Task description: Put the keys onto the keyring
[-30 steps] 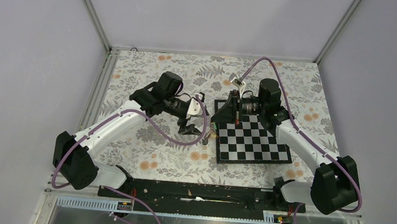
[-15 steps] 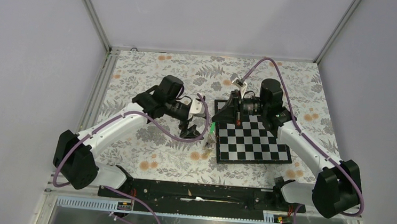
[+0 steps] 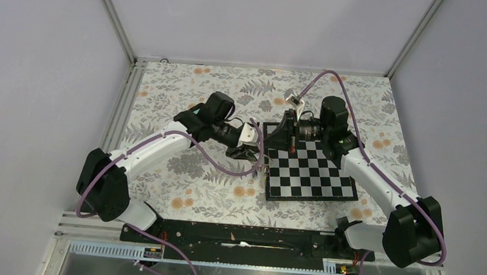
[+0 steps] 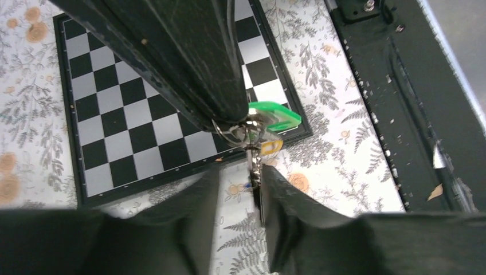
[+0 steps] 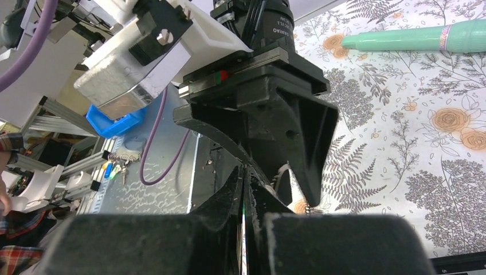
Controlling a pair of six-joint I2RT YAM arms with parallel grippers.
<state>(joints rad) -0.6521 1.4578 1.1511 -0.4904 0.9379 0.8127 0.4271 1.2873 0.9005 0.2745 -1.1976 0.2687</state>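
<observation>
Robotics lab test cell. Top view: pale grey wall panels on bare aluminium profile posts box in a table under a floral-printed cloth. Two white-and-black robot arms are bolted to a black metal mounting rail at bottom centre, with purple cables looped along them and a slotted white cable duct at lower left. Right wrist view, left edge: aluminium-framed racks, a blue plastic bin, and a plaid-sleeved arm in the lower-left corner.

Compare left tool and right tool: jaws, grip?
Left tool has its jaws apart, a dangling key between them; right tool has its jaws shut, pinching the keyring. Left tool reaches over the floral cloth, right tool over the chessboard. Shared: both black, meeting at the chessboard's left edge.
</observation>
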